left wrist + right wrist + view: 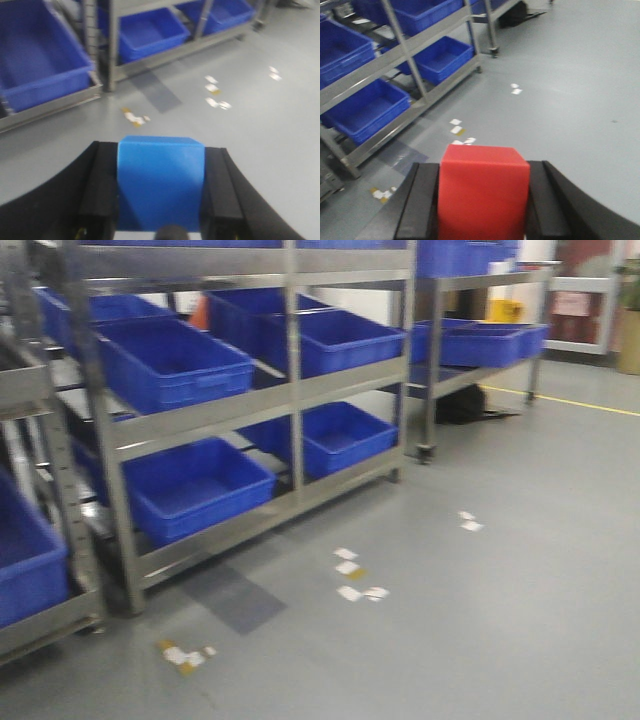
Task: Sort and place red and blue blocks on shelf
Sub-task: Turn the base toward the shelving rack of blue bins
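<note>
Short of the shelf (200,418), the left hand (161,195) is clamping the blue block (161,170), the right hand (482,200) the red block (482,175). Both are gripping opposite faces, evidently for secure carriage.

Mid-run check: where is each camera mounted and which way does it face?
Front view: on the robot's front, facing ahead and downward at the shelf, its dark-blue bins and grey floor; no robot parts show.
Left wrist view: behind the left gripper, looking past its black fingers and the clamped blue block to the shelf's lowest level.
Right wrist view: behind the right gripper, holding the red block, shelf at left.
Shared: all three show the shelf and white floor scraps.
</note>
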Controlling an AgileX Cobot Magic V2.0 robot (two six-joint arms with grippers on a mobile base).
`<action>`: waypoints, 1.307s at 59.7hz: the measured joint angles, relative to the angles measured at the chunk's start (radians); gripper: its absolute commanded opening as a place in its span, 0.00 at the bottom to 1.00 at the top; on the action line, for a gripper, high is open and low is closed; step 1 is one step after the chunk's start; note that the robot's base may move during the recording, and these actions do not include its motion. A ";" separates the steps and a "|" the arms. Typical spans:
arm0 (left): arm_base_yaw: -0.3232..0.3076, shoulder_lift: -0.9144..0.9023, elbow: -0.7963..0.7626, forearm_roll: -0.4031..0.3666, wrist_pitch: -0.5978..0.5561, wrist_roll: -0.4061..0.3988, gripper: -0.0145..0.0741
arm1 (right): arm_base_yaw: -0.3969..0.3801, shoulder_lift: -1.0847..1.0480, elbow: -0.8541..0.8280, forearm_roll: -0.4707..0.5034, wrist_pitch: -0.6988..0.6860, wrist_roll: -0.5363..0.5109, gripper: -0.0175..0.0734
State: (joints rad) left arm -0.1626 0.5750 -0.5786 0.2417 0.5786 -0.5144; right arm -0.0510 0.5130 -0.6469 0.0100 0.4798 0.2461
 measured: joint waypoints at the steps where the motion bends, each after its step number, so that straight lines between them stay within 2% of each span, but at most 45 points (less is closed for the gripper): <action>1: 0.000 0.000 0.000 0.000 0.000 0.000 0.30 | 0.000 0.000 0.000 0.000 0.000 0.000 0.26; 78: 0.000 0.000 0.000 0.000 0.000 0.000 0.30 | 0.000 0.000 0.000 0.000 0.000 0.000 0.26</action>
State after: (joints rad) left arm -0.1626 0.5750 -0.5786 0.2417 0.5786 -0.5144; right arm -0.0510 0.5130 -0.6469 0.0100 0.4798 0.2461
